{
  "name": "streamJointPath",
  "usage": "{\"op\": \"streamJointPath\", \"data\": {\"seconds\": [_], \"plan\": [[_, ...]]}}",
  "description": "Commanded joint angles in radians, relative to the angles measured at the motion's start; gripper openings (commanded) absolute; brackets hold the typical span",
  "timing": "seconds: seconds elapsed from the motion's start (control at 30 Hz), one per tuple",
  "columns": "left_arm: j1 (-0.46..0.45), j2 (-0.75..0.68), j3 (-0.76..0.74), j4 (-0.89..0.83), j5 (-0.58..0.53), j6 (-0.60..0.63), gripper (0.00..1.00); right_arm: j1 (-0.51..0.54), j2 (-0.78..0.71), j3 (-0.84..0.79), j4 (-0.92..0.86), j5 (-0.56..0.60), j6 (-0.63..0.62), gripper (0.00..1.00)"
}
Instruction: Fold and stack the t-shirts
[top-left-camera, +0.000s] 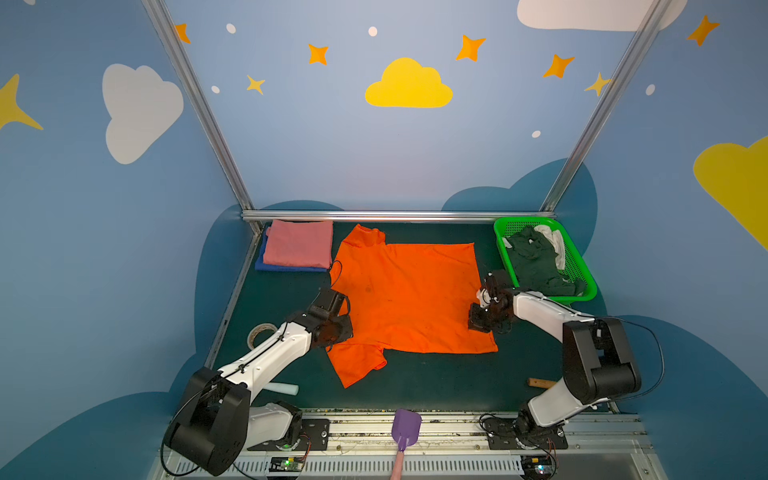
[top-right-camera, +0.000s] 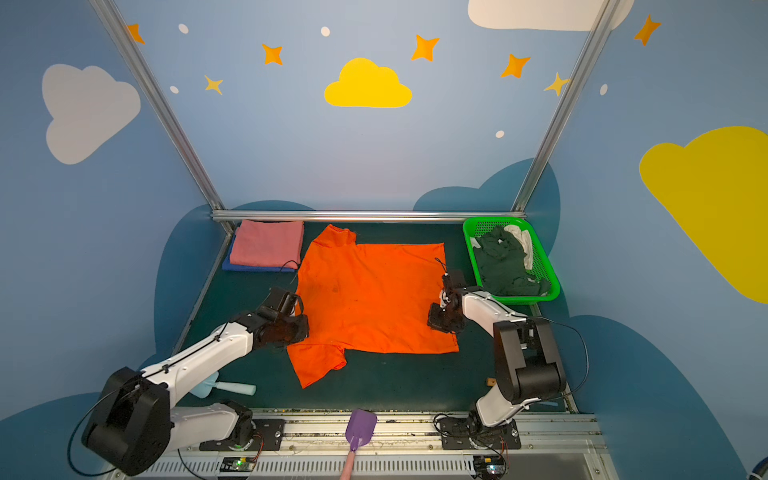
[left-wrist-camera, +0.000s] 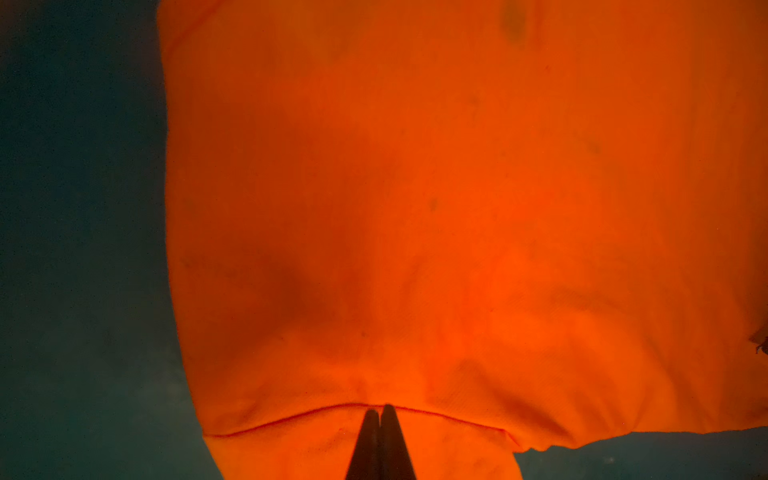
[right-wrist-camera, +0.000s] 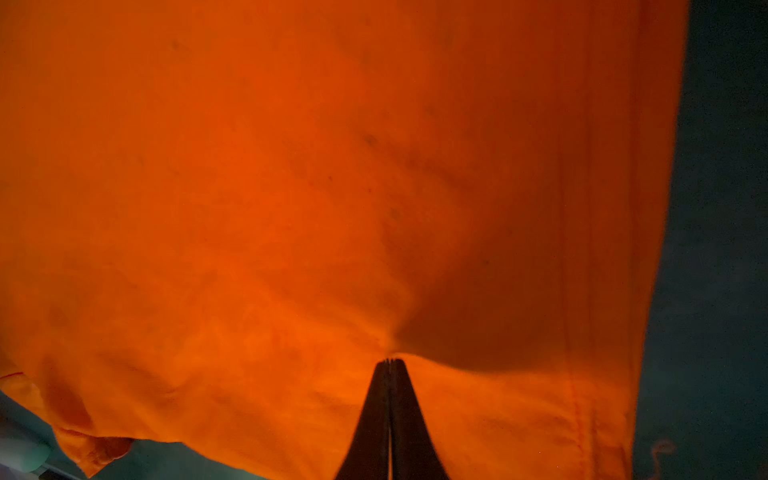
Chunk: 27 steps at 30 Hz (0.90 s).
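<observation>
A vivid orange short-sleeved cotton t-shirt lies spread flat across the middle of the dark green table, collar toward the left edge and hem toward the right. Both pairs of jaws are shut over it. The left jaws hover over the cloth where the near sleeve joins the body, and the right jaws are right at it, close to the near right hem corner. Both grippers sit along the shirt's near side, so the aim is probably to lift that long edge and fold it toward the far edge.

A folded dusty pink t-shirt rests on a folded royal blue t-shirt in the far left corner, likely the stack this shirt will join. A green plastic mesh basket holding dark and white cloth stands in the far right corner.

In both top views the arms hide the fingertips. The wrist views settle their place: the left shows the tips meeting over the red sleeve seam, and the right shows cloth puckered at the tips beside the stitched hem.
</observation>
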<state>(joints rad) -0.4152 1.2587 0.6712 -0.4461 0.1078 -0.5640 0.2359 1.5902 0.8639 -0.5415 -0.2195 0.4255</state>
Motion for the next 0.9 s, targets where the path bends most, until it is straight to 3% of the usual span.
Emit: {"op": "streamJointPath", "data": {"seconds": [0.0, 0.37, 0.73, 0.87], "plan": [[-0.014, -0.010, -0.039, -0.015, -0.013, -0.090, 0.05, 0.008, -0.042, -0.049, 0.038, 0.015, 0.042, 0.10], [-0.021, -0.010, -0.150, -0.138, -0.100, -0.239, 0.05, 0.009, -0.059, -0.106, 0.006, 0.088, 0.062, 0.14], [-0.020, -0.070, -0.159, -0.320, -0.220, -0.339, 0.05, 0.010, -0.091, -0.106, -0.052, 0.156, 0.058, 0.22], [-0.021, -0.103, -0.119, -0.329, -0.197, -0.324, 0.05, 0.009, -0.107, -0.088, -0.046, 0.106, 0.043, 0.25]]}}
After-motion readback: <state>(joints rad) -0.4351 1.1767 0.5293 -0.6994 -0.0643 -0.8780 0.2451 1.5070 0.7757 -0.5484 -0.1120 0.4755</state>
